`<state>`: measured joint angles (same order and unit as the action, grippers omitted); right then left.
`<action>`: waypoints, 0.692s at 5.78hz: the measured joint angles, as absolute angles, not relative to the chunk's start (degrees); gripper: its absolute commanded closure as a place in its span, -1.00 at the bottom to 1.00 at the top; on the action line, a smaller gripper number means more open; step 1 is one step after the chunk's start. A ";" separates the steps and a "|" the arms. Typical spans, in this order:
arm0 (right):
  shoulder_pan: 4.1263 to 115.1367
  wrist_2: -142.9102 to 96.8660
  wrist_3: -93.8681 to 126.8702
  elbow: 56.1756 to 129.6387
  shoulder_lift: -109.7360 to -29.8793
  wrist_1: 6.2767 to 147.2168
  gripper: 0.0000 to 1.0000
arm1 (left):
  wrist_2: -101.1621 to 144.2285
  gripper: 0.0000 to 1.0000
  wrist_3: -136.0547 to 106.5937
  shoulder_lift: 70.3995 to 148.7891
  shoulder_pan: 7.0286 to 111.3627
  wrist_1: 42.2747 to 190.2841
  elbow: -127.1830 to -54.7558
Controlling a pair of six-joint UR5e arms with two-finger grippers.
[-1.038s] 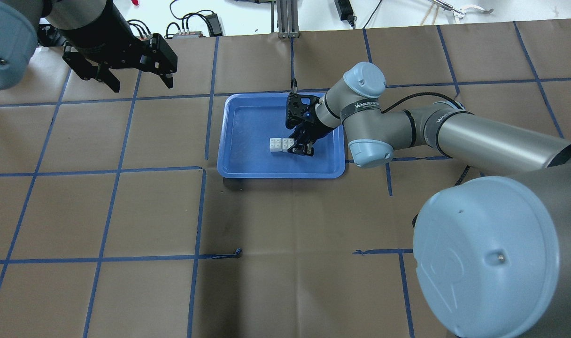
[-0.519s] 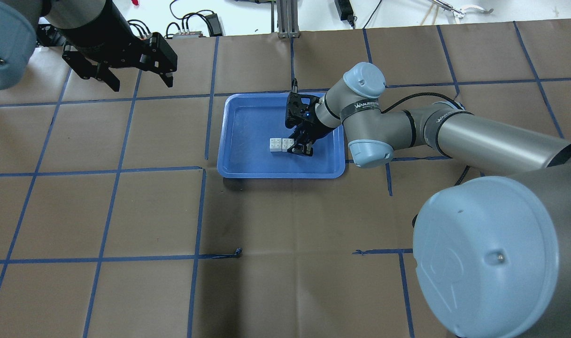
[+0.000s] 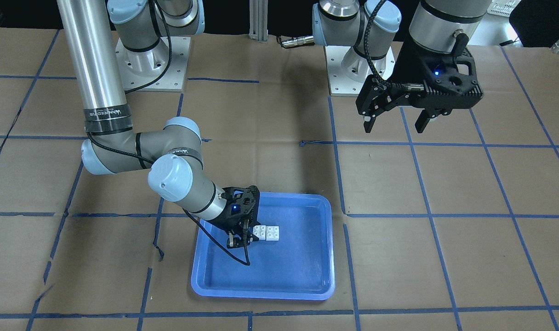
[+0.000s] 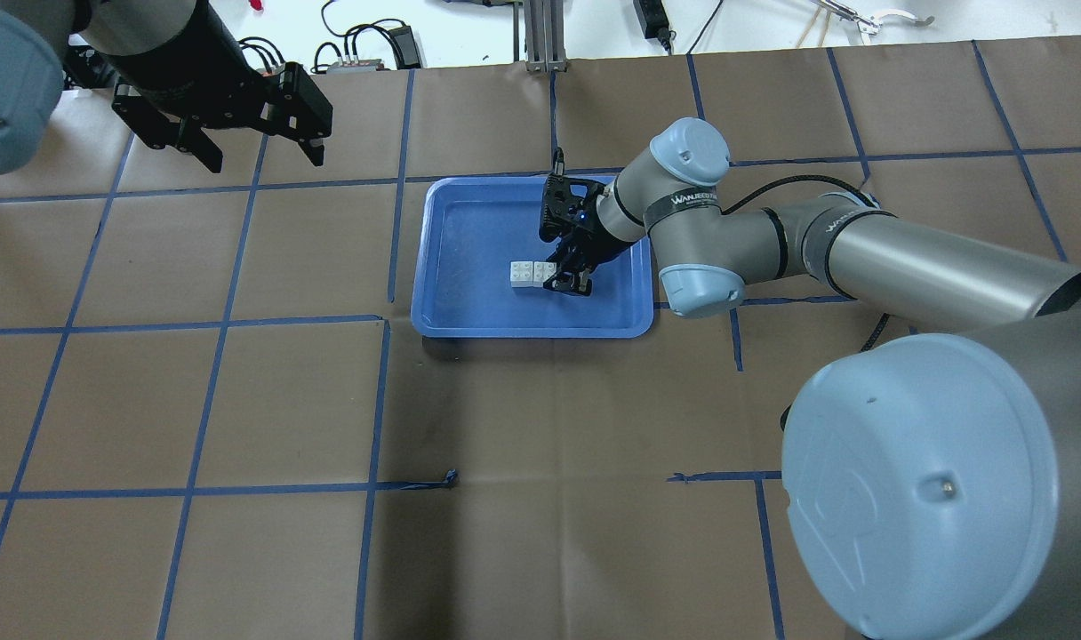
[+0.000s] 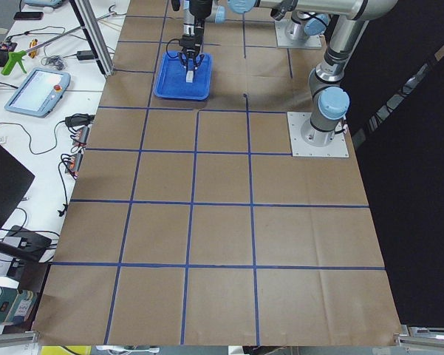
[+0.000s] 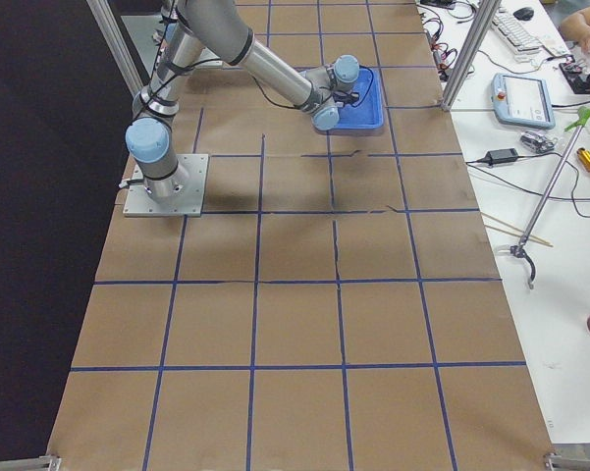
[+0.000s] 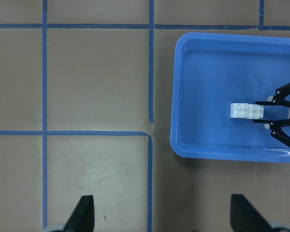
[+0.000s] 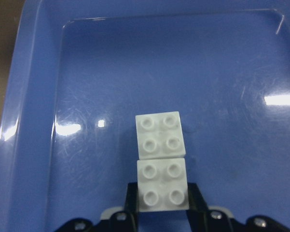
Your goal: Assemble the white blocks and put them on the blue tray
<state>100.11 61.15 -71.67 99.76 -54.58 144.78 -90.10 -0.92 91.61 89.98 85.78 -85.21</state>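
Two white blocks (image 8: 161, 159) lie touching, studs up, on the blue tray (image 4: 478, 222) floor. The right gripper (image 8: 162, 195) seems pinched on the nearer block's flat sides, the best hold for light, rigid, slick plastic. The left gripper (image 3: 393, 126) hangs wide open, empty.

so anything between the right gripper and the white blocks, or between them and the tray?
Nothing visible. The fingers of the right gripper flank the nearer of the white blocks; both already sit side by side on the floor of the blue tray.
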 measured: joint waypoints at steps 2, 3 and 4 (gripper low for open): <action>100.20 61.09 -71.63 99.76 -54.58 144.84 0.40 | -90.24 -1.00 -0.88 91.35 89.82 85.78 -85.01; 100.25 61.08 -71.63 99.76 -54.58 144.84 0.34 | -90.17 -1.00 -0.88 91.38 89.73 85.78 -84.96; 100.27 61.08 -71.63 99.76 -54.58 144.84 0.17 | -89.97 -1.00 -0.85 91.45 89.39 85.78 -84.84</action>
